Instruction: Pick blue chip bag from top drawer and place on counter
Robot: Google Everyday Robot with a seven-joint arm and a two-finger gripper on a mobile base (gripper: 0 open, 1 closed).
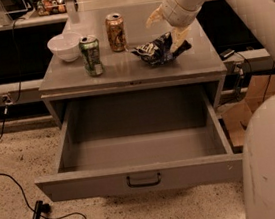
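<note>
My tool (pixel 165 29) hangs right of the orange can (pixel 116 32), its two fingers spread wide and clamping nothing. The blue chip bag (pixel 157 52) lies on the counter (pixel 122 70), also right of that can, so I judge the placing done. My lower finger may touch the bag's end; I cannot be sure. The top drawer (pixel 87 186) stands pulled out in front of the can.

A crumpled dark-blue foil chip bag (pixel 157 52) is laid on the grey metal counter (pixel 122 69), upper centre, beneath the spread gripper (pixel 167 27); the grey drawer (pixel 141 179) is pulled open.
</note>
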